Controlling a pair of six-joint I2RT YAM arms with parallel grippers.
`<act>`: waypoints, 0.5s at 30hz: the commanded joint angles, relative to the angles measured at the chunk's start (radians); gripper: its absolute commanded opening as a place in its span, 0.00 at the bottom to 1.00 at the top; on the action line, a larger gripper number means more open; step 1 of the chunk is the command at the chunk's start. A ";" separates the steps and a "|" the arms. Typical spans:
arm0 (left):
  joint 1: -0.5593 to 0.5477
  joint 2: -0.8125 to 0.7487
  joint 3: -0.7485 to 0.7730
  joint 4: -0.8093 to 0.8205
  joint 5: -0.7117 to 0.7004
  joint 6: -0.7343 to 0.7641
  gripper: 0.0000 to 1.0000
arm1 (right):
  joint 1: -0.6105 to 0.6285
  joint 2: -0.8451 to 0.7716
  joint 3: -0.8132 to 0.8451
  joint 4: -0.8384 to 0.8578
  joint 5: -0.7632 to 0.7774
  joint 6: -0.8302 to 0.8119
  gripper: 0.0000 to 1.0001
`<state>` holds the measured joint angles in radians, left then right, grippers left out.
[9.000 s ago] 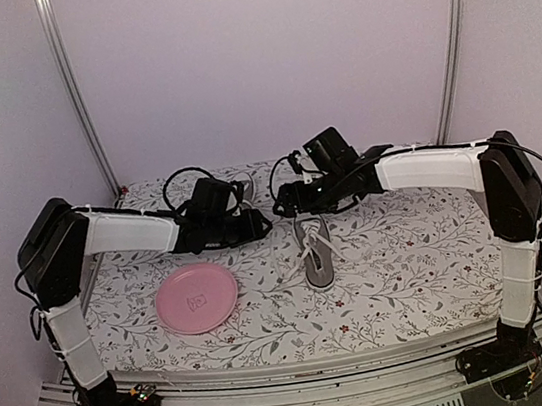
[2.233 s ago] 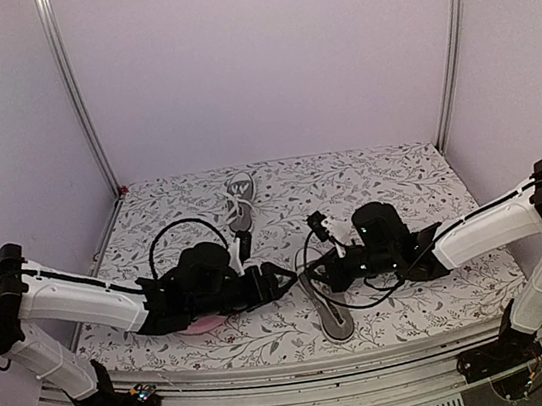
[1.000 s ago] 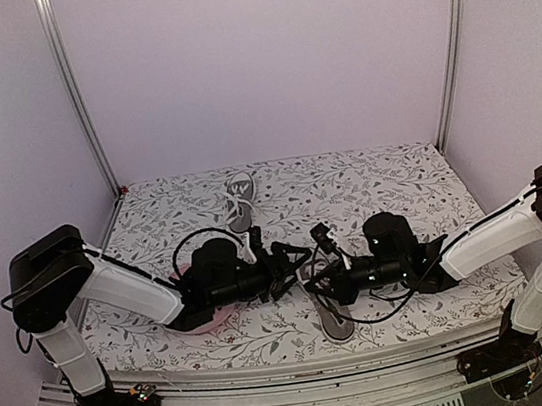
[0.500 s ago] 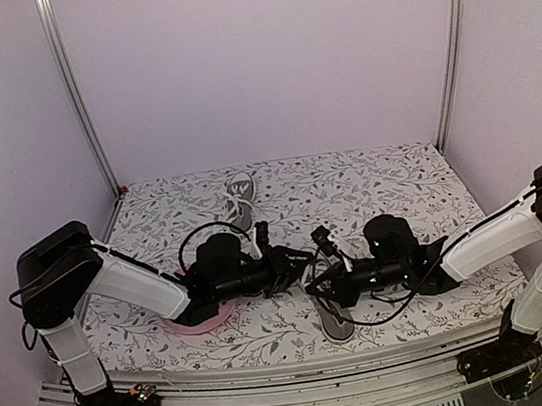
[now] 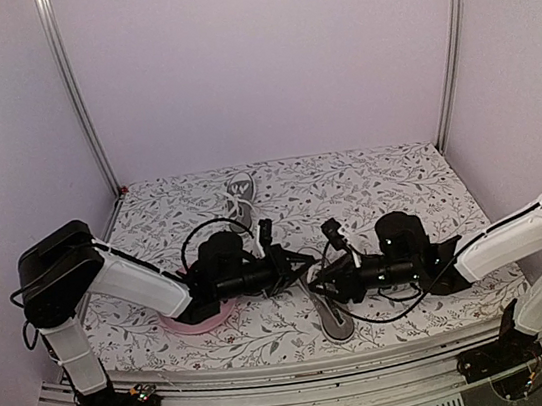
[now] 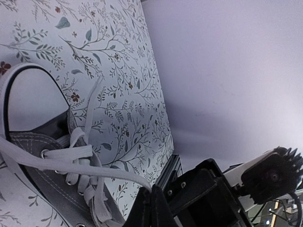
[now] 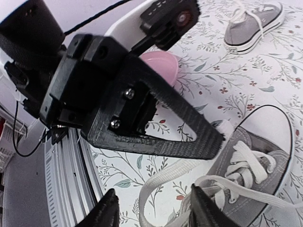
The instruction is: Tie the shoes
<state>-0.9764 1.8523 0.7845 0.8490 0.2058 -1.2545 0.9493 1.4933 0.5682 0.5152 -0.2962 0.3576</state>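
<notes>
Floral-cloth table point(image 5: 401, 195): left claw point(image 6: 151, 201) pinches the lace point(image 6: 94, 166) of the near shoe point(image 5: 337, 325), right claw point(image 7: 154, 210) spread, pink plate point(image 5: 189, 323) mostly hidden.

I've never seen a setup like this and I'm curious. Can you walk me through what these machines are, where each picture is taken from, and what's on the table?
These are two robot arms bolted at the near edge of a table covered in a floral cloth. The wide picture comes from a fixed camera above and behind them. The other two come from a camera on each wrist, looking past that arm's own fingers.

On the cloth lie two small grey canvas sneakers with white laces: the near sneaker between the arms and the far sneaker at the back. A round pink plate sits partly under the left arm.

The left gripper is shut on a white lace of the near sneaker. The right gripper is open, and a loop of lace shows between its fingers.
</notes>
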 commanded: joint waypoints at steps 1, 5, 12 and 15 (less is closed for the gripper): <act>0.015 -0.029 0.001 -0.009 -0.027 0.137 0.00 | -0.009 -0.142 -0.030 -0.099 0.200 0.055 0.63; 0.016 -0.058 -0.010 -0.011 -0.013 0.240 0.00 | -0.041 -0.219 0.016 -0.371 0.501 0.170 0.77; 0.015 -0.085 -0.013 -0.011 0.013 0.342 0.00 | -0.175 -0.086 0.158 -0.651 0.581 0.336 0.77; 0.012 -0.090 -0.014 -0.022 0.013 0.355 0.00 | -0.180 0.030 0.234 -0.683 0.589 0.334 0.73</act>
<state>-0.9730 1.7916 0.7830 0.8398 0.2047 -0.9691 0.7815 1.4055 0.7132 -0.0231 0.2295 0.6304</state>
